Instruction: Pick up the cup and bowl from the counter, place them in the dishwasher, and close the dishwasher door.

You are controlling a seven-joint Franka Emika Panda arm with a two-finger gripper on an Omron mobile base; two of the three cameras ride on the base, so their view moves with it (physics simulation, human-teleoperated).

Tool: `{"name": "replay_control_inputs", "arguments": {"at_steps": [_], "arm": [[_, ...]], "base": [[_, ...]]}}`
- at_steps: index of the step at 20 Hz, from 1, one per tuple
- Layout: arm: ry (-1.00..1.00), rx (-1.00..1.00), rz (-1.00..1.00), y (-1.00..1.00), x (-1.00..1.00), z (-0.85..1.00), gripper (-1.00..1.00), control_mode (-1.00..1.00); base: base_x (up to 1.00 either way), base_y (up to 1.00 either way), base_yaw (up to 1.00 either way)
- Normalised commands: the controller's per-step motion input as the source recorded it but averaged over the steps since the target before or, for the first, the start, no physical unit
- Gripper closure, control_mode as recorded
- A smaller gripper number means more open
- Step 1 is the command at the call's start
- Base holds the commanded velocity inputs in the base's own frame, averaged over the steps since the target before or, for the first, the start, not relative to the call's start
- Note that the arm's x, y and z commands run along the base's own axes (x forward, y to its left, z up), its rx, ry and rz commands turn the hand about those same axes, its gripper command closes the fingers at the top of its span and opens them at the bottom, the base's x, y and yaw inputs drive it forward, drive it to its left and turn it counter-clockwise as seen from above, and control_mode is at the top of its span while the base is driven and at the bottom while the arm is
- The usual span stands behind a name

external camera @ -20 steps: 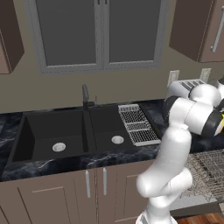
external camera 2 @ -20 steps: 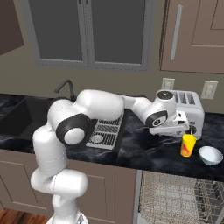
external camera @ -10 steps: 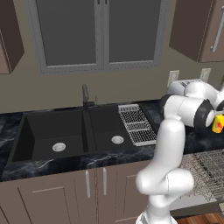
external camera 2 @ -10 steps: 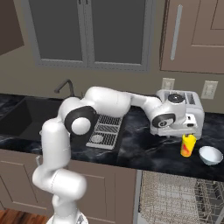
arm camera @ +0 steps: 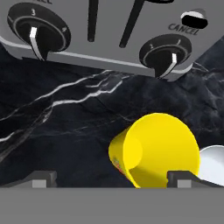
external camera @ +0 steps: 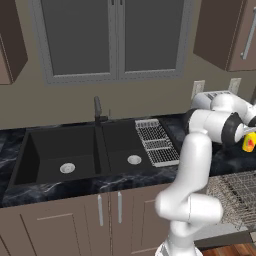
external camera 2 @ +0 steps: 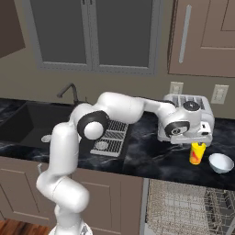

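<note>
Right base view, from left to right: the black sink [external camera 2: 27, 121] is set into the counter [external camera 2: 151, 158], with a dark tap [external camera 2: 69, 91] behind it. Next comes the small grey drying rack [external camera 2: 110, 137]. The white arm reaches over it to the right. The gripper [external camera 2: 195, 137] hangs just above the yellow cup [external camera 2: 197, 153], in front of the silver toaster [external camera 2: 188, 114]. The white bowl [external camera 2: 220, 162] sits just to the right of the cup, near it but apart. Below them the dishwasher [external camera 2: 188, 206] is open and its wire rack is pulled out.

Hand view shows 2 round knobs on the toaster [arm camera: 109, 35] at the top. The cup [arm camera: 153, 151] stands upright on the black stone, and we look down into it. The 2 fingertips [arm camera: 43, 178] are spread wide, with nothing held between them. 1 tip is beside the cup. A bit of the bowl [arm camera: 212, 164] peeks out at the right.
</note>
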Motion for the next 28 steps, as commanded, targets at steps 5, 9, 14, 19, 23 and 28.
{"name": "replay_control_inputs", "arguments": {"at_steps": [5,9,14,19,23,28], "arm": [[0.00,0.00,0.00,-0.07,0.23,-0.18,-1.00,-1.00],[0.00,0.00,0.00,-0.15,0.23,-0.15,-1.00,-1.00],[0.00,0.00,0.00,-0.21,0.21,-0.14,-1.00,-1.00],[0.00,0.00,0.00,-0.17,0.20,-0.14,-1.00,-1.00],[0.00,0.00,0.00,-0.01,0.18,-0.16,1.00,-1.00],[0.00,0.00,0.00,0.00,0.01,-0.09,1.00,-1.00]], "base": [[0.00,0.00,0.00],[0.00,0.00,0.00],[0.00,0.00,0.00],[0.00,0.00,0.00],[0.00,0.00,0.00],[0.00,0.00,0.00]]}}
